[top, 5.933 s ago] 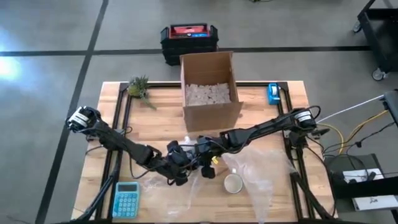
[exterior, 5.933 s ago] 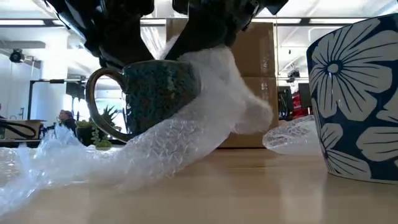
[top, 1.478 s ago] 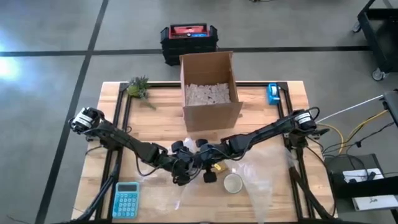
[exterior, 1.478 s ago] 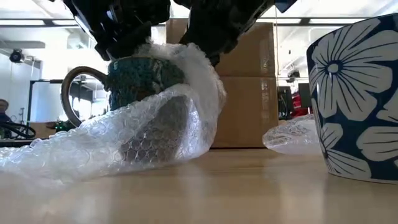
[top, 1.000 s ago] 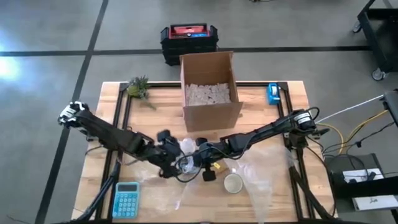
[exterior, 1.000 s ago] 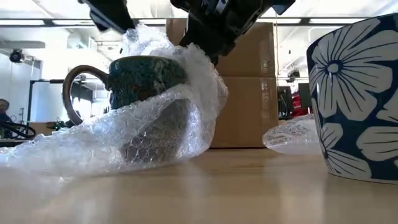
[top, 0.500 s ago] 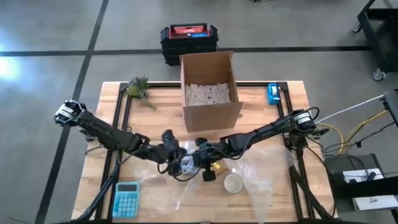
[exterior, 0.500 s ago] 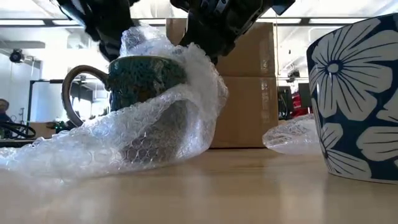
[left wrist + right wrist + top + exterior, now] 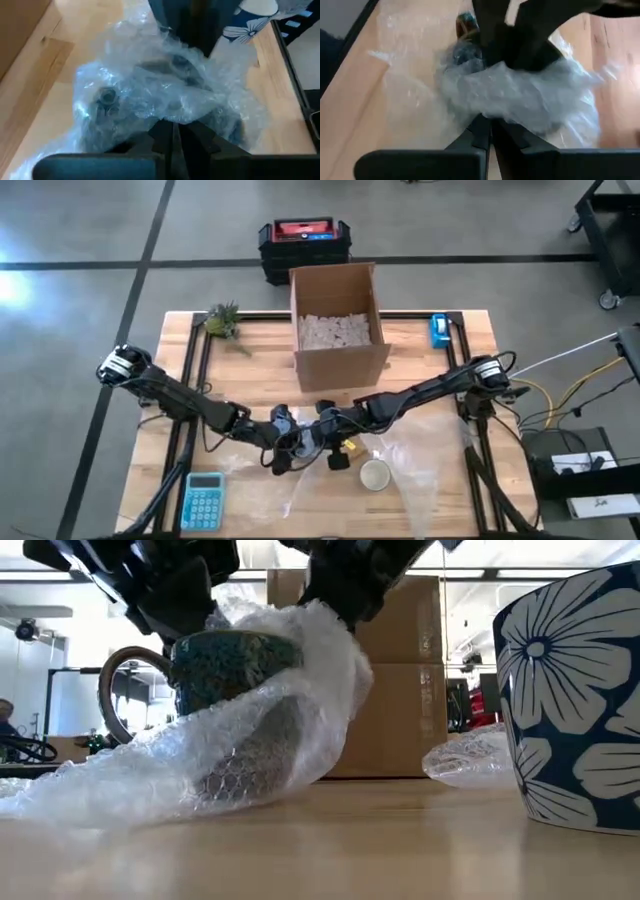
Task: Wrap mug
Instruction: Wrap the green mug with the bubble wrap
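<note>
Both claws pinch bubble wrap around a dark teal mug at the centre of the counter.

In the low view's left half the mug (image 9: 235, 670) stands upright, handle to the left, bubble wrap (image 9: 250, 750) draped over it. The left claw (image 9: 283, 448) and right claw (image 9: 325, 436) meet over it below the cardboard box (image 9: 337, 320), each with fingers pressed together on the wrap. A floral mug (image 9: 580, 700) stands at right.
</note>
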Controlling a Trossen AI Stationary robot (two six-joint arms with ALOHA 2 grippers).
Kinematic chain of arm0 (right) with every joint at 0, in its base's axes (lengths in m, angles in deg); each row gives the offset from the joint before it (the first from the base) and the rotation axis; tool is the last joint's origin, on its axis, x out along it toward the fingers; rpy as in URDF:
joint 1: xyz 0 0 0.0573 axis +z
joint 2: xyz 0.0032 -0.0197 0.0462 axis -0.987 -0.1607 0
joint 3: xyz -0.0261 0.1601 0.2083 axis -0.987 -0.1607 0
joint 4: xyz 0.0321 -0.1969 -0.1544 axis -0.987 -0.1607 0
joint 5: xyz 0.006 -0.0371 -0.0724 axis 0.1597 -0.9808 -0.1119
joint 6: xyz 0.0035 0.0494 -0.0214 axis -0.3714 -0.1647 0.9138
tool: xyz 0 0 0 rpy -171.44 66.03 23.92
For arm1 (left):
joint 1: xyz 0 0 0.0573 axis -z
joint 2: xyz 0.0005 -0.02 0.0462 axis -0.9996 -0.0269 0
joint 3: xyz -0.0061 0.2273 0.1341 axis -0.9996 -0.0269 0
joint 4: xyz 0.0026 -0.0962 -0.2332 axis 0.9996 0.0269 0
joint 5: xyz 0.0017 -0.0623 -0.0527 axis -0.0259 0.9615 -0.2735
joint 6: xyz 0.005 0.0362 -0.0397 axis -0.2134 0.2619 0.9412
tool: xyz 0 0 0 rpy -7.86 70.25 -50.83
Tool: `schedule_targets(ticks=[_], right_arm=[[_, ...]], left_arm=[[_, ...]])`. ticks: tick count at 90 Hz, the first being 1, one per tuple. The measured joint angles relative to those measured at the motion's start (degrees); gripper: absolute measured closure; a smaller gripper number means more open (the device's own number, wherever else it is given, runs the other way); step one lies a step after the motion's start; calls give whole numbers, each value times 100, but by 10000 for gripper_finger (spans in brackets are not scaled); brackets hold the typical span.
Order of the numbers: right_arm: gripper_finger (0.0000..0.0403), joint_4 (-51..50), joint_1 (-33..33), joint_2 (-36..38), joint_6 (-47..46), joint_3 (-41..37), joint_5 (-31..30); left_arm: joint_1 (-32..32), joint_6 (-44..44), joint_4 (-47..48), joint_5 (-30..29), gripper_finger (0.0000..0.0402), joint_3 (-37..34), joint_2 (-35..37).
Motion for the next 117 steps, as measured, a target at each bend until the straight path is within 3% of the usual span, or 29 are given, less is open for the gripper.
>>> schedule_targets(ticks=[17, 34, 48, 70, 86, 105, 117], right_arm=[[401, -1061, -4, 105, 88, 698, -39], [401, -463, -4, 2, 87, 735, -90], [401, -243, -4, -555, 85, 723, -81], [401, -254, -4, -1090, 35, 746, -66], [401, -235, -2, -1131, -1, 715, -50], [401, -220, -7, -1130, -59, 715, -48], [401, -215, -4, -1130, -55, 715, -48]], left_arm=[[0, -64, 160, 70, 381, 139, -17], [2, 21, 131, -54, 381, 139, -16], [2, 55, 145, -73, 381, 181, -16], [50, 301, 1867, -90, 381, 1085, 132], [103, 234, 2749, -416, 381, 1631, 161], [101, 255, 2579, -713, 381, 1448, 126], [103, 167, 1665, -792, 381, 1031, 56]])
